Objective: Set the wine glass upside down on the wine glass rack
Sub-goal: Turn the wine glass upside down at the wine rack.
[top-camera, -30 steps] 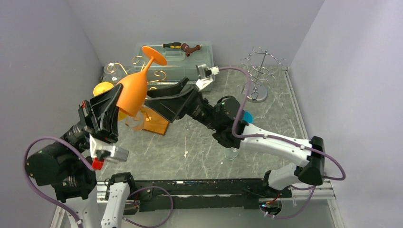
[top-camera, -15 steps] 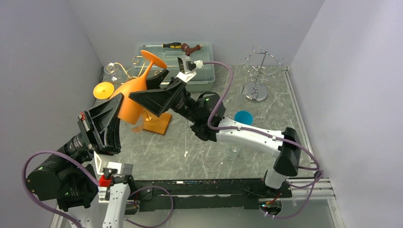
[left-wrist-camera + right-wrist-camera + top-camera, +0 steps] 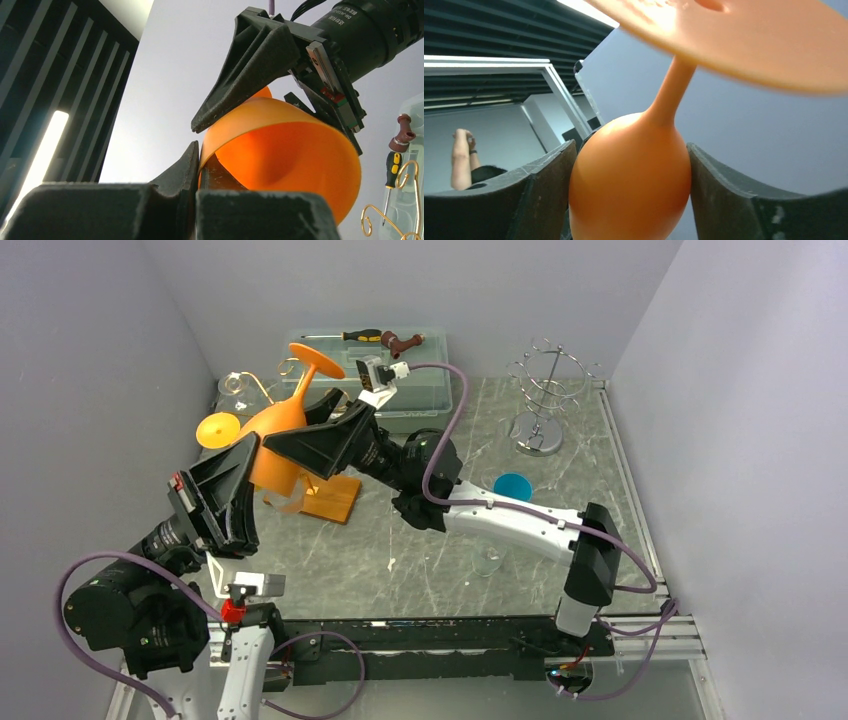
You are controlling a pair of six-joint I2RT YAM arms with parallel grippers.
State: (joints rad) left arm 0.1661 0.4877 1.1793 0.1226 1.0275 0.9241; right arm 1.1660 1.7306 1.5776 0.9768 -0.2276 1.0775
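One wine glass (image 3: 277, 443), left claw (image 3: 201, 159) pinching rim, right claw (image 3: 629, 182) newly clasping bowl

The wine glass (image 3: 278, 445) is smooth orange plastic with a soft sheen, opaque at the rim. The right gripper (image 3: 630, 190) has fingers (image 3: 744, 200) of matt black plastic, faintly grainy. At the upper right, the wire stand (image 3: 545, 390) is bright polished metal. The table (image 3: 420, 560) looks like grey veined stone, slightly glossy, and the block (image 3: 335, 502) on it is bare wood.
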